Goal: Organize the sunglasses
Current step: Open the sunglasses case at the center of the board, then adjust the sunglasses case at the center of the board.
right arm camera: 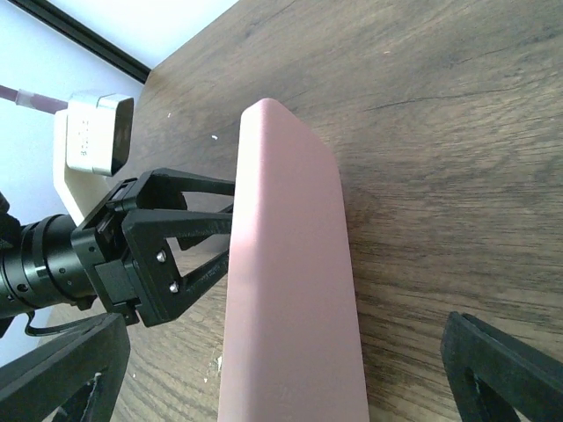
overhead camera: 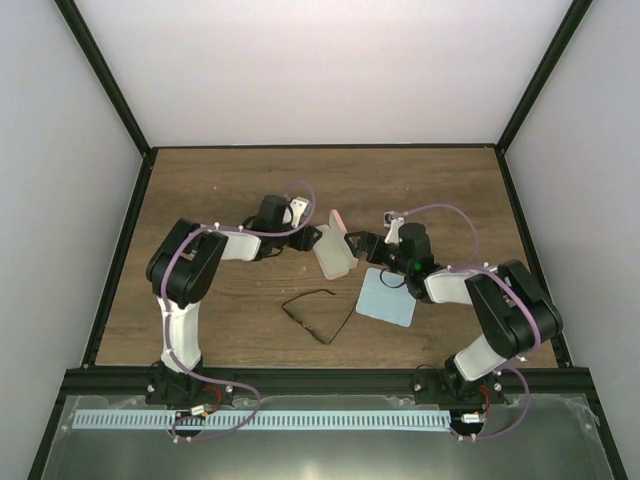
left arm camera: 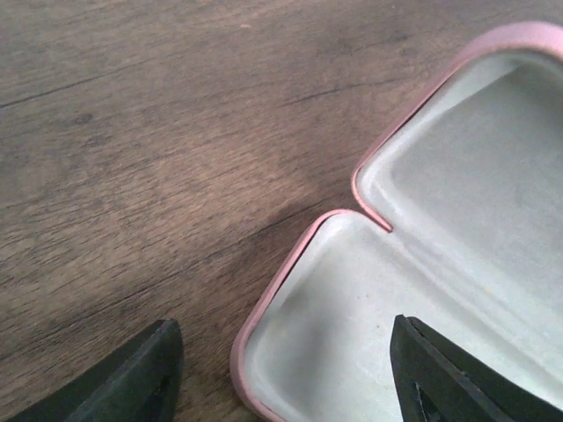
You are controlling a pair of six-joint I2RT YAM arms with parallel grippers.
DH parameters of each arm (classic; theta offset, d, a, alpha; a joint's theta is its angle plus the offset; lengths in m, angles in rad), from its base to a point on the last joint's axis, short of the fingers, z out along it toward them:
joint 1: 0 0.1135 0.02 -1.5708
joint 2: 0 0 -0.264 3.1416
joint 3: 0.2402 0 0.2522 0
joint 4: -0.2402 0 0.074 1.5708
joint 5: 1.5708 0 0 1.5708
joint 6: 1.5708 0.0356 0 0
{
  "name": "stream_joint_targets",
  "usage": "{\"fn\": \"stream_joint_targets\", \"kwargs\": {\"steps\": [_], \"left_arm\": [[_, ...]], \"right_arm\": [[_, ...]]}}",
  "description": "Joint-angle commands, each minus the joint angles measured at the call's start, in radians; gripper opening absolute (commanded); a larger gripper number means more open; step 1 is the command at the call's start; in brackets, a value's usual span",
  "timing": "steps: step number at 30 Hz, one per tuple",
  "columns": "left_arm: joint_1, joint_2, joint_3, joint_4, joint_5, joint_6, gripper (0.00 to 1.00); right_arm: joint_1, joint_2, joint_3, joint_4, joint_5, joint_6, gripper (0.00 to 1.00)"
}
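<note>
one pair of sunglasses [overhead camera: 303, 324] lies on the tabletop [overhead camera: 220, 190], nearer than one open pink case [overhead camera: 333, 257], left of one blue cloth [overhead camera: 386, 297]. left jaws spread astride the case rim; right jaws spread flanking its lid.

Lab test cell: white panels [overhead camera: 320, 70], black frame [overhead camera: 320, 147], wood-grain table [overhead camera: 220, 185].

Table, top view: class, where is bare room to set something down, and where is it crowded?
Bare: the far strip of table, behind the case. Crowded: the middle, where left gripper and right gripper meet at the case, cloth and sunglasses just nearer.
</note>
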Motion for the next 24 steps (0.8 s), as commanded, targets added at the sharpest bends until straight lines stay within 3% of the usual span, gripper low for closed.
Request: {"fn": "stream_joint_targets", "kwargs": {"steps": [1,8,15,24], "left_arm": [[0.003,0.041,-0.017,-0.011,-0.027,0.047,0.6],[0.003,0.077,-0.003,0.0,-0.011,0.056,0.37],[0.004,0.081,-0.008,0.019,-0.013,0.017,0.07],[-0.016,0.037,-0.099,0.108,-0.176,-0.121,0.04]], "right_arm": [[-0.005,-0.031,-0.006,0.016,-0.005,0.007,1.0],[-0.005,-0.05,-0.021,0.018,-0.001,0.004,1.0],[-0.005,-0.037,-0.023,0.026,-0.009,0.008,1.0],[-0.005,-0.031,-0.035,0.041,-0.022,0.014,1.0]]}}
